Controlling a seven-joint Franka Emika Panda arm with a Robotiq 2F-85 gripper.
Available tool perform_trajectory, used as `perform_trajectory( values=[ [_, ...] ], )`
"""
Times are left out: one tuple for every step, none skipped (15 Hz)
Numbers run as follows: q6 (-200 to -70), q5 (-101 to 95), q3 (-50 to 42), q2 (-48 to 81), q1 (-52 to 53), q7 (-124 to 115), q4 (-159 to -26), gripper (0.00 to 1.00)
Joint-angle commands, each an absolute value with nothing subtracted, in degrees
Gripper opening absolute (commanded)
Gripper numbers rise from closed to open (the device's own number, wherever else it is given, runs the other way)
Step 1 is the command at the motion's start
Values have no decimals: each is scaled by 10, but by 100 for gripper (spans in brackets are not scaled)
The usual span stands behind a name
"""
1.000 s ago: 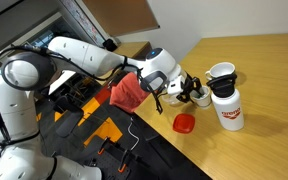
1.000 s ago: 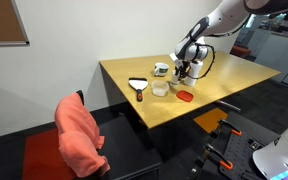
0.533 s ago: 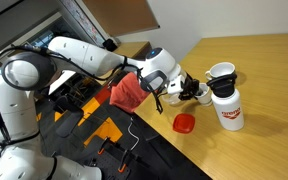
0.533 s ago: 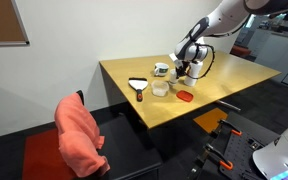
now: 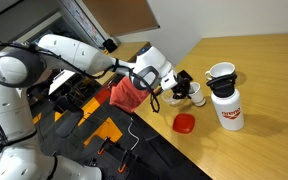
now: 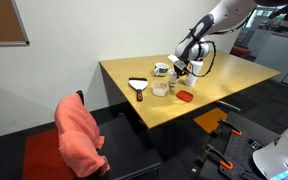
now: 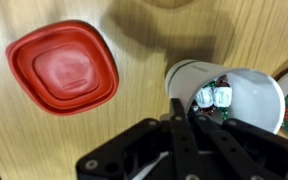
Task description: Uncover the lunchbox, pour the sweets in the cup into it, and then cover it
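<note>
Red squarish lid (image 7: 62,68), white cup (image 7: 252,102), pale sweets (image 7: 214,96)

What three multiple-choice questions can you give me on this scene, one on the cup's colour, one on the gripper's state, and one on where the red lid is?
1. What colour is the cup?
A. White
B. Blue
C. Black

2. How is the gripper?
A. Wide open, holding nothing
B. Out of view
C. Shut on the cup's rim

3. Where is the red lid?
A. On top of the cup
B. Flat on the table
C. Between the gripper's fingers

Answers:
1. A, the cup's wall is white in the wrist view.
2. C, the fingers sit close together, pinching the rim.
3. B, the lid lies on bare wood, apart from the cup.
</note>
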State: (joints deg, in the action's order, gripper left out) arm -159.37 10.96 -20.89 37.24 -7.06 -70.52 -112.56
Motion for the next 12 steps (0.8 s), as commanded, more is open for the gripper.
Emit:
perform_trajectory(
  values=[
    [-1581, 26, -261, 276, -5, -673, -1230, 1],
    [-1578, -8, -283, 261, 20, -675, -1248, 1],
    [-1575, -45, -305, 241, 47, -681, -1269, 1],
    [-1571, -85, -325, 225, 71, -686, -1285, 1],
    [-1563, -131, -349, 209, 101, -697, -1300, 1],
    [-1554, -177, -367, 193, 125, -703, -1312, 1],
    [-1536, -227, -387, 176, 153, -715, -1321, 1],
    [-1515, -274, -398, 161, 172, -728, -1325, 1],
    [-1486, -326, -407, 149, 193, -756, -1323, 1],
    [-1457, -370, -398, 135, 198, -777, -1320, 1],
    [-1424, -410, -383, 129, 200, -811, -1312, 1],
    [-1391, -438, -353, 118, 188, -829, -1306, 1]
  ],
)
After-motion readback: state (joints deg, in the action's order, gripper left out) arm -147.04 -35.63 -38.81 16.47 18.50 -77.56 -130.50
